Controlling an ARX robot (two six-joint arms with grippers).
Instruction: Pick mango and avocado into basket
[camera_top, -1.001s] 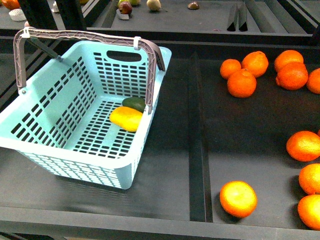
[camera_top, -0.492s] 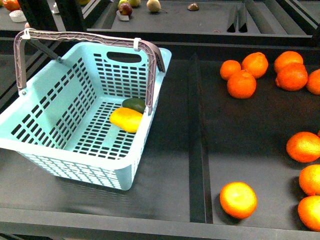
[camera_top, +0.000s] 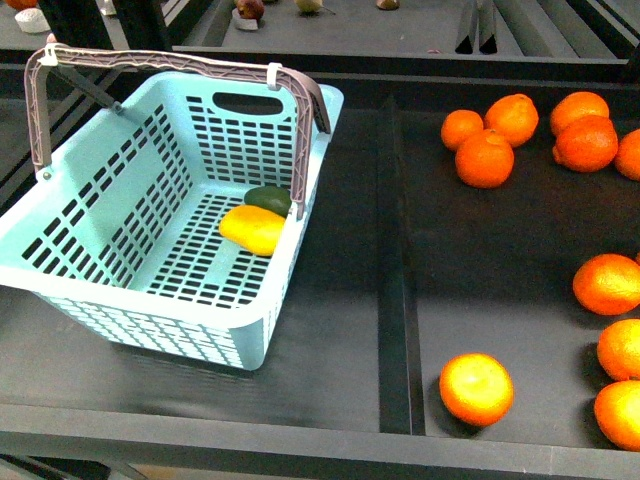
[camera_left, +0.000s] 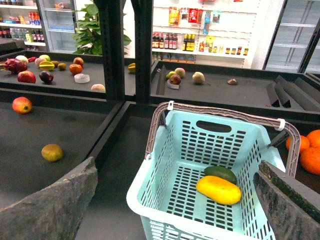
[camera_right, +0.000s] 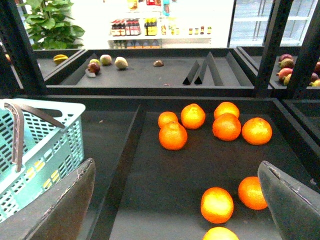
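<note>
Both target fruits are in the basket (camera_top: 120, 300). I see the mango (camera_top: 253, 229) lying on the slotted floor toward the far right corner, with the avocado (camera_top: 268, 199) just behind it, touching or very nearly so. The left wrist view confirms this: mango (camera_left: 218, 189) in front, avocado (camera_left: 220, 173) tucked against it, both inside the turquoise walls. The basket's handles stand upright, tied with white zip ties.

Left gripper (camera_left: 170, 200): both fingers frame the wrist view far apart, nothing between them, so jaws wide and empty, held above and short of the basket. Right gripper (camera_right: 175, 200): likewise spread wide and empty, looking over the tray of oranges (camera_right: 173, 136). Neither arm shows in the front view.

My reading: the placing step looks complete, and the task appears done or at its closing retreat. I judge nothing more needs picking. If any move is left, it calls only for parking both arms clear, keeping the left one away from the raised handle (camera_top: 180, 68) so the basket is not nudged.
</note>
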